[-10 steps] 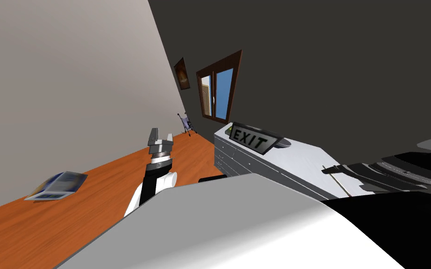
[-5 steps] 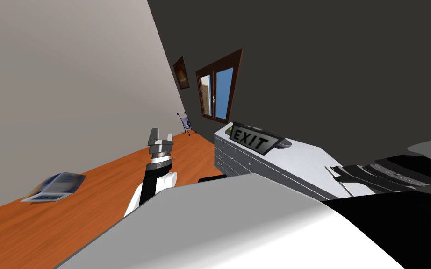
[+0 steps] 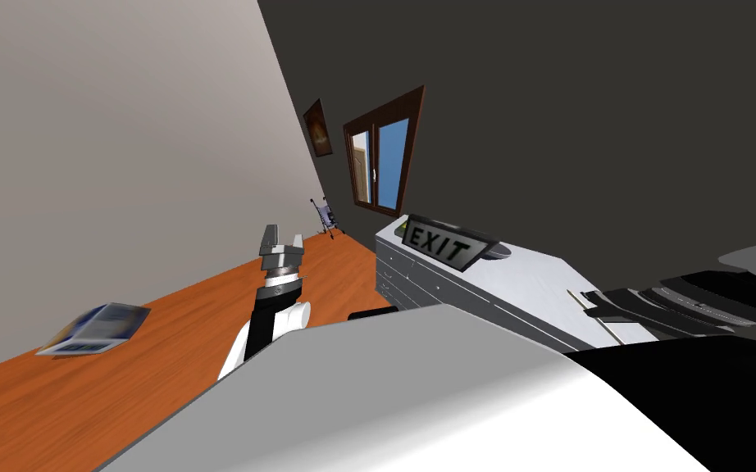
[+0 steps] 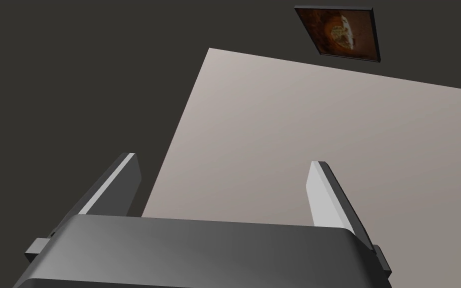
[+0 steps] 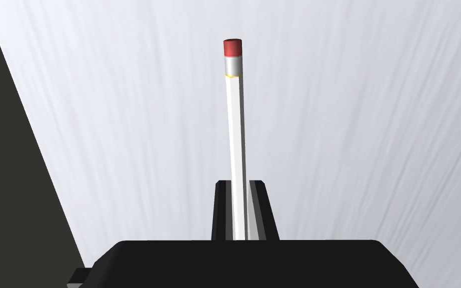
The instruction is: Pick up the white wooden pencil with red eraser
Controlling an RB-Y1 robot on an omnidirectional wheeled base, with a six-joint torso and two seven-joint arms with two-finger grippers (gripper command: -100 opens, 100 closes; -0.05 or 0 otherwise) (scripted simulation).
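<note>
The white pencil [image 5: 235, 125] with a red eraser [image 5: 232, 47] and a grey metal band juts straight out from my right gripper [image 5: 239, 185], whose two dark fingers are shut on its shaft. Behind it is the white top of the dresser [image 5: 349, 125]; I cannot tell whether the pencil touches it. In the head view the right gripper [image 3: 596, 300] reaches over the dresser top [image 3: 532, 279] from the right, with the thin pencil [image 3: 610, 331] crossing under it. My left gripper [image 3: 280, 240] is raised over the floor, open and empty, its fingers [image 4: 322, 195] wide apart.
A dark EXIT sign [image 3: 446, 242] lies on the far end of the dresser, whose drawers [image 3: 417, 283] face the orange floor. A blue booklet [image 3: 97, 328] lies on the floor at the left. A small stroller [image 3: 325, 217] stands by the far wall under a window [image 3: 384, 160].
My right gripper has drawn back a little to the right over the dresser top and its fingers have shut on the pencil. The left arm has not moved.
</note>
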